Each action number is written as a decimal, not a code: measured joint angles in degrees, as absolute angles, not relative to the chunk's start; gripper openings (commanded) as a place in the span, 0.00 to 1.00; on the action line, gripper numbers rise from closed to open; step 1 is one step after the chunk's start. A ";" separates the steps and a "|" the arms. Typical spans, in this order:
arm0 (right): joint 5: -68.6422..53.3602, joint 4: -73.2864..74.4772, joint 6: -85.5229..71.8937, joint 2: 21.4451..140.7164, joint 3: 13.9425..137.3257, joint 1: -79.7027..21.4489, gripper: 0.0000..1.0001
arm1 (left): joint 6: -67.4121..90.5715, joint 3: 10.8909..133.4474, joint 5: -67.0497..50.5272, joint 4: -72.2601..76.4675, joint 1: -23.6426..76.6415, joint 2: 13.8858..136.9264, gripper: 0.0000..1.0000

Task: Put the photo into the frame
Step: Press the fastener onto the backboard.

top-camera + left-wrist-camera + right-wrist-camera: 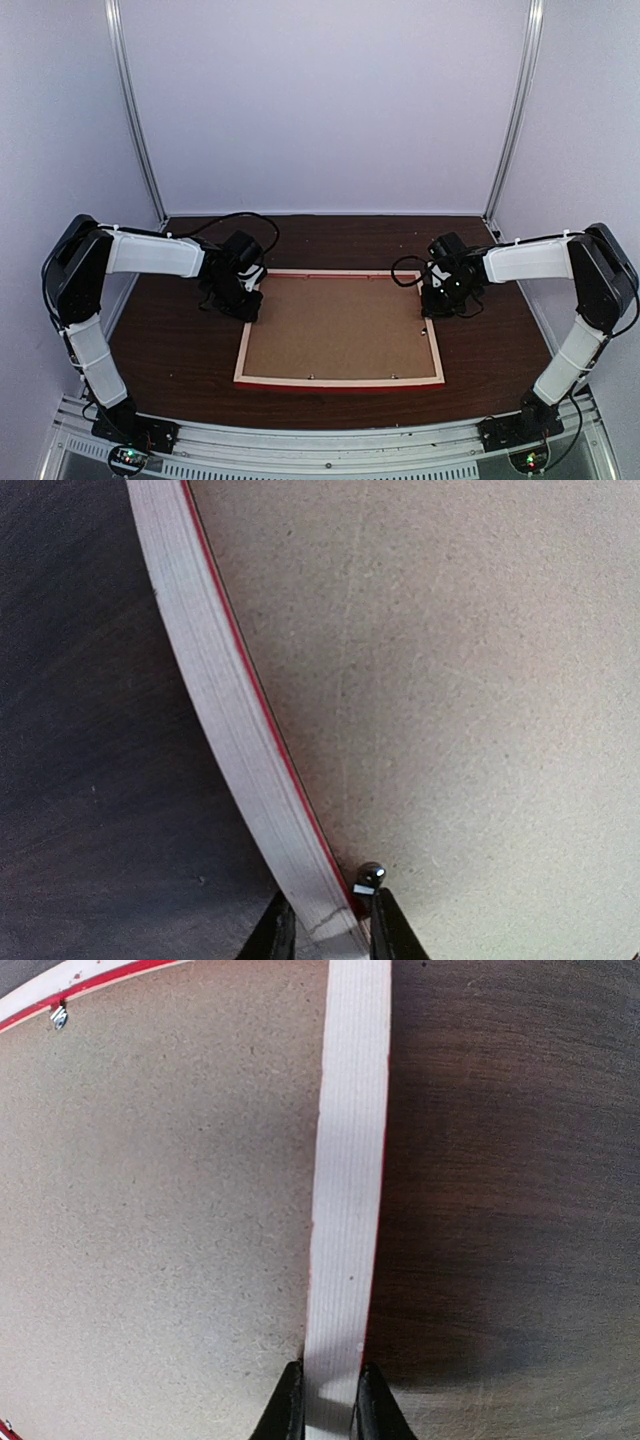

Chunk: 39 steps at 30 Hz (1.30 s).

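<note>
The frame lies pale back up, the brown backing board filling its opening; the photo is not visible. The right end effector pinches the frame's right rail, likely to steady or lift it. The left end effector closely straddles the left rail; whether it grips yet, I cannot tell. The tabletop carries the frame.

The frame lies flat at the middle of the table, with the board inside it. The left gripper straddles its left rail near the far corner. The right gripper straddles the right rail opposite.
</note>
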<state>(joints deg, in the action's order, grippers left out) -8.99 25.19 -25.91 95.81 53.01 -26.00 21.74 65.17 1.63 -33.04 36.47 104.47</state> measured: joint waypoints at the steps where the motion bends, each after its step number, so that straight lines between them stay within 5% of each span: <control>1: -8.99 25.21 -25.91 95.81 53.04 -26.00 0.13 | 21.71 65.17 1.58 -33.04 36.47 104.47 0.20; 8: -8.99 25.71 -25.85 96.03 53.43 -26.00 0.13 | 20.97 65.17 -0.08 -32.42 36.25 104.47 0.53; 12: -8.99 25.82 -25.85 96.05 53.52 -26.00 0.13 | 20.95 65.17 -2.04 -32.25 35.92 104.44 0.56; 39: -8.25 26.06 -24.16 96.01 53.41 -25.93 0.31 | 26.00 65.17 -4.95 -35.33 34.33 104.40 0.25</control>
